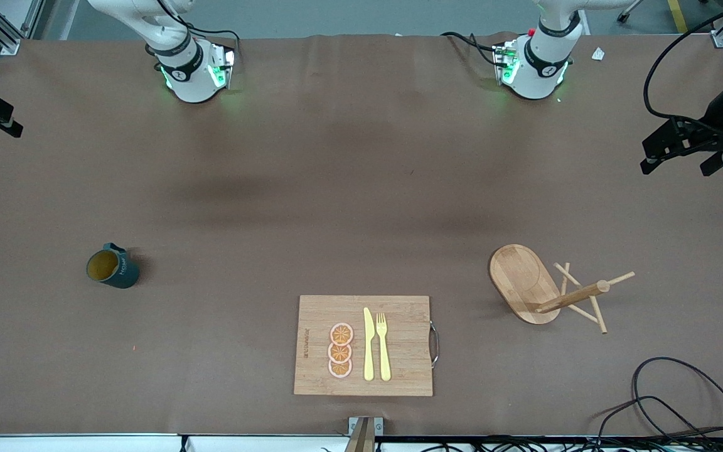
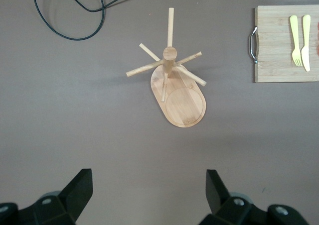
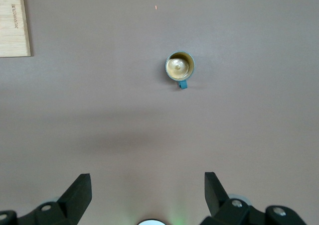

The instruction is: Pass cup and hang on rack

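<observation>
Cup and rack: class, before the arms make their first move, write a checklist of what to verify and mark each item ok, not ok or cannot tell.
1. The cup stands upright, mouth up, at the right arm's end of the table: ok.
2. Cup's handle is free to grasp, nothing touching it: ok.
3. The right gripper is open and high over the table, with the cup in its view: ok.
4. The left gripper is open and holds nothing, ready to receive: ok.
5. The rack stands upright on its base with pegs bare: ok.
6. The cutting board lies between cup and rack, nearer the front camera; whether it obstructs the handover: cannot tell.
</observation>
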Robot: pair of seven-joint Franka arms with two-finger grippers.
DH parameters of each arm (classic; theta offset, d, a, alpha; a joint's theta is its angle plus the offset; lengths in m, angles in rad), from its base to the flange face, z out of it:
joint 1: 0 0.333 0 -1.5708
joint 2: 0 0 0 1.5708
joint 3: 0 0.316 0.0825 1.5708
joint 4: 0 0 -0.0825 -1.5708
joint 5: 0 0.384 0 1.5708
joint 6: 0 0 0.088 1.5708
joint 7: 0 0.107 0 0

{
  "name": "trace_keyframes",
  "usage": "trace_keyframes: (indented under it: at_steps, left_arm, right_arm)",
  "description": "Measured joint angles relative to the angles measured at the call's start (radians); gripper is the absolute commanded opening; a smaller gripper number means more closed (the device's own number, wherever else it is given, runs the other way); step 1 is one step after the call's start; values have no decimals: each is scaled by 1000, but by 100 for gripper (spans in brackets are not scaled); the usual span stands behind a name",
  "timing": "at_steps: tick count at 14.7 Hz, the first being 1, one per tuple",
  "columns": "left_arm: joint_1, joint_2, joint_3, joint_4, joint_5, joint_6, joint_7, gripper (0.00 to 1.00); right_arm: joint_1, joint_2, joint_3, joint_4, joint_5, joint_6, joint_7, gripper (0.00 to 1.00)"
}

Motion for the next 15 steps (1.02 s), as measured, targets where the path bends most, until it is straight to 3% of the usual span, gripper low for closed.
trace_keyframes:
  at_steps: [8, 15]
  left_arm:
    - [0, 1, 0, 0, 0, 0, 0, 100]
    - [0, 1, 0, 0, 0, 0, 0, 100]
  right_arm:
    - [0, 20, -9, -2, -3, 17, 0, 100]
    - [-39, 253, -20, -18, -5, 283, -2, 100]
